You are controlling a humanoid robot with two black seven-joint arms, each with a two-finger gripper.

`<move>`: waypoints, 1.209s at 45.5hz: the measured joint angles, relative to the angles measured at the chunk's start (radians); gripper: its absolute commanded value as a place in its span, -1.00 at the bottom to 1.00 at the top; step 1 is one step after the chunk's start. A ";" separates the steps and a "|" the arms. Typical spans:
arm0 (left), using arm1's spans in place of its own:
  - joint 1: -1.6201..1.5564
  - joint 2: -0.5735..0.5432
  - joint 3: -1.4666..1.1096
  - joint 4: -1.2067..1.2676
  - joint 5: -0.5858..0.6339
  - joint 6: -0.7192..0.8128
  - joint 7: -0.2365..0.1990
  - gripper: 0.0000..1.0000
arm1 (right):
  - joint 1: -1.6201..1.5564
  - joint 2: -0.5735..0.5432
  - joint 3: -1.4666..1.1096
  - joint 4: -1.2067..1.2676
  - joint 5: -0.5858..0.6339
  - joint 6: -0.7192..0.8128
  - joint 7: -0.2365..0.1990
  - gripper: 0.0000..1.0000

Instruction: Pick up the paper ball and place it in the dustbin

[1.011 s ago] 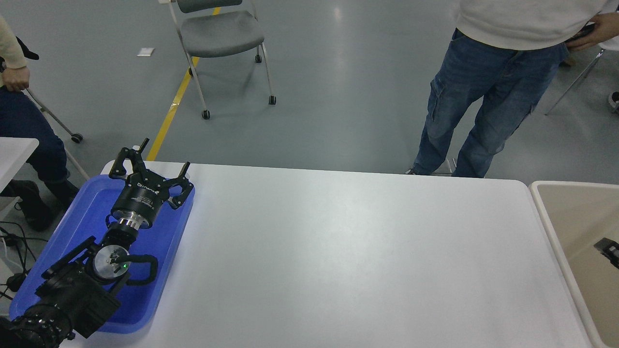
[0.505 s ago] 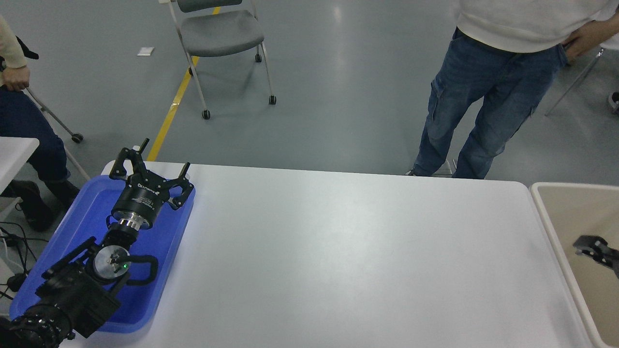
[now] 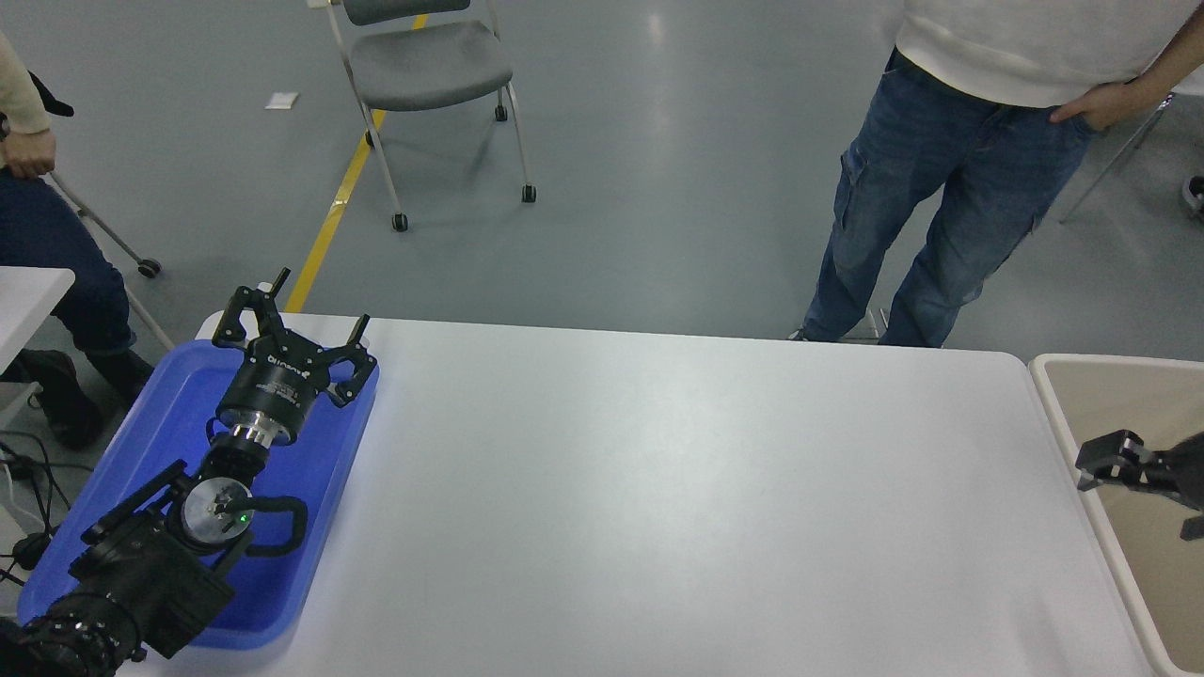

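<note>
Right hand (image 3: 1119,463) — over dustbin (image 3: 1061,414) rim

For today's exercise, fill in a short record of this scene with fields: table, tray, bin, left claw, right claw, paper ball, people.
table: white table, bare middle
tray: blue tray at the table's left end
bin: beige dustbin at the right edge
left claw: left claw open, over the tray
right claw: right claw over the dustbin, fingers unclear
paper ball: not visible
people: one person standing beyond the table, another at far left

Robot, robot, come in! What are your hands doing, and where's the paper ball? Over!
Left hand open above blue tray. Right hand over the dustbin, grip unclear. Paper ball not in sight. Table path unblocked.
</note>
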 measured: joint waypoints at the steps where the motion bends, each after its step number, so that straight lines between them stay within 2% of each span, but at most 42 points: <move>1: 0.000 0.000 0.000 0.000 0.000 0.000 0.000 1.00 | 0.018 0.009 -0.008 0.001 0.000 0.024 0.000 1.00; 14: 0.000 0.000 0.000 0.000 0.000 0.000 0.000 1.00 | 0.178 0.068 -0.046 0.017 -0.001 0.144 -0.002 1.00; 43: 0.000 0.000 0.000 0.000 0.000 0.000 0.000 1.00 | 0.450 0.121 -0.120 0.117 -0.005 0.182 -0.003 1.00; 49: 0.000 0.000 0.000 0.000 0.000 0.000 0.000 1.00 | 0.445 0.092 -0.105 0.115 -0.003 0.183 -0.004 1.00; 55: 0.000 0.000 0.000 0.000 0.000 0.000 0.000 1.00 | 0.425 -0.022 -0.045 0.101 -0.001 0.184 -0.005 1.00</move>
